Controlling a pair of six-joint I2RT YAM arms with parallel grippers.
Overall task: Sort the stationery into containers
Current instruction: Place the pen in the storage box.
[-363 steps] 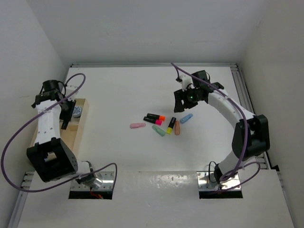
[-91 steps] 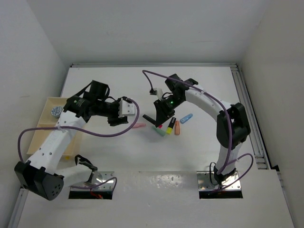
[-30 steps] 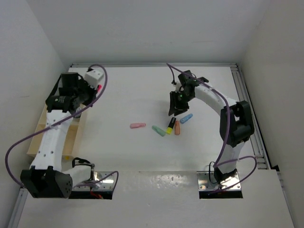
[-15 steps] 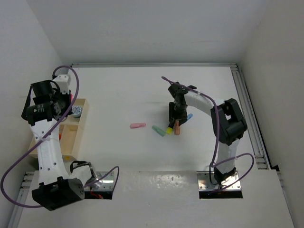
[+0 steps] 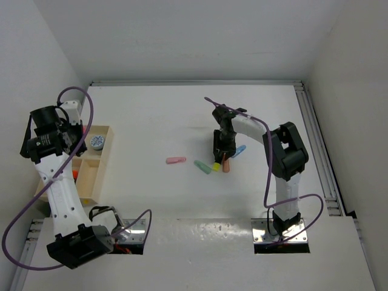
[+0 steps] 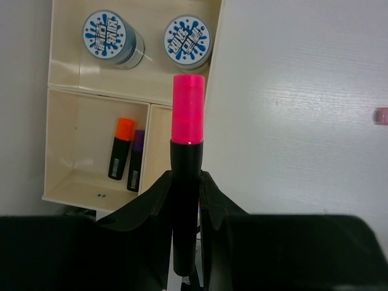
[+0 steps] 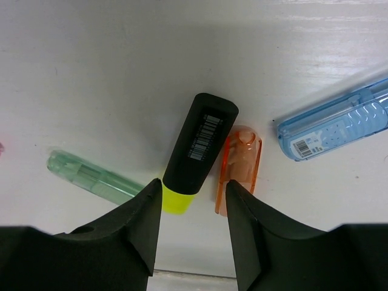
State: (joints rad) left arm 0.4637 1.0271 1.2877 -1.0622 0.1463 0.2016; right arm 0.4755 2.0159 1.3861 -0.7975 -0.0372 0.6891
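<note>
The left end effector (image 6: 186, 182) was clenched on the pink highlighter (image 6: 188, 115) above the wooden tray (image 6: 130, 97) — best released over the compartment holding the orange highlighter (image 6: 121, 148). The right end effector (image 7: 194, 191), jaws apart, straddled the yellow highlighter (image 7: 200, 142) on the surface (image 7: 91, 73)

Left claw (image 6: 186, 179) clamping pink highlighter (image 6: 187, 115), wooden tray (image 6: 73, 124) beyond (two rolls (image 6: 111, 36) (image 6: 187, 41) inside)

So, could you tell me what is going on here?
Sorting into a tray is under way. The left gripper holds a pink highlighter over the tray, which holds two rolls, an orange highlighter and a purple highlighter. The right gripper hangs open astride the yellow highlighter on the table, beside three stubs.
</note>
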